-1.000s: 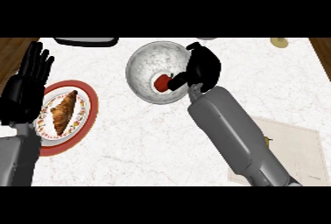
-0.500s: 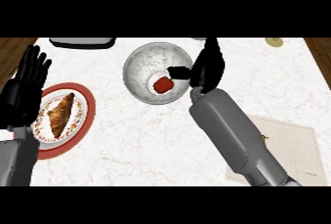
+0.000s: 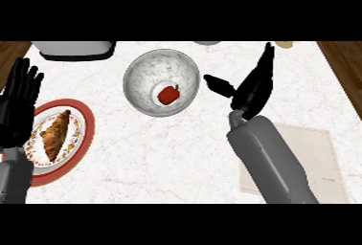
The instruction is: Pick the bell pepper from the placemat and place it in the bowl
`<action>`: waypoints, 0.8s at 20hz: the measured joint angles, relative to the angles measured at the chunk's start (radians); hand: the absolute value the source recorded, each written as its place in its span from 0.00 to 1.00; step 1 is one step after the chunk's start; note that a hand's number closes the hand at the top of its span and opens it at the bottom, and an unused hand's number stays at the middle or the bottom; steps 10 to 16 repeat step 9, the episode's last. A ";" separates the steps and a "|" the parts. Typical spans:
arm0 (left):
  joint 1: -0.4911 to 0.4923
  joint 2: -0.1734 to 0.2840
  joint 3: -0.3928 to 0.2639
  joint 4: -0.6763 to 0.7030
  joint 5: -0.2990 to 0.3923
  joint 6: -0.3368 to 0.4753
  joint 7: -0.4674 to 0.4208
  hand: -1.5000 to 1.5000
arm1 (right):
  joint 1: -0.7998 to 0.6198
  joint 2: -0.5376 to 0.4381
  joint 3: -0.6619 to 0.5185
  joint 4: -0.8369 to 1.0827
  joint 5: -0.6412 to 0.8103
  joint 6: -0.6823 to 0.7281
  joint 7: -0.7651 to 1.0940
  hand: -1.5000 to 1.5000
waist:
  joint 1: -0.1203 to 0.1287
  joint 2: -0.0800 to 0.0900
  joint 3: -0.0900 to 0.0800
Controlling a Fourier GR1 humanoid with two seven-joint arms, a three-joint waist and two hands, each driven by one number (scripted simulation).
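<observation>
Since the pepper [image 3: 168,94] lies inside the bowl [image 3: 145,72] near the tabletop's [image 3: 176,158] far edge, the right hand [image 3: 253,86], fingers released beside the rim, should lift clear without nudging it. The left hand [image 3: 17,103] rests open at the left edge.

Right hand [image 3: 253,86] open, fingers straight & pointing up, thumb splayed left, grey forearm angling in from lower right. Left hand [image 3: 17,107] open, fingers up, at left edge.
</observation>
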 measured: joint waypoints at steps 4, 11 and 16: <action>0.019 0.004 0.011 0.001 0.001 -0.003 -0.011 0.50 | 0.190 -0.046 0.016 -0.239 -0.011 -0.003 -0.017 0.00 | -0.010 -0.001 0.000; 0.010 0.000 0.008 -0.009 0.005 -0.002 0.005 0.50 | 0.462 -0.131 0.055 -0.516 -0.086 -0.017 -0.082 0.00 | -0.006 0.002 0.000; 0.010 0.000 0.008 -0.009 0.005 -0.002 0.005 0.50 | 0.462 -0.131 0.055 -0.516 -0.086 -0.017 -0.082 0.00 | -0.006 0.002 0.000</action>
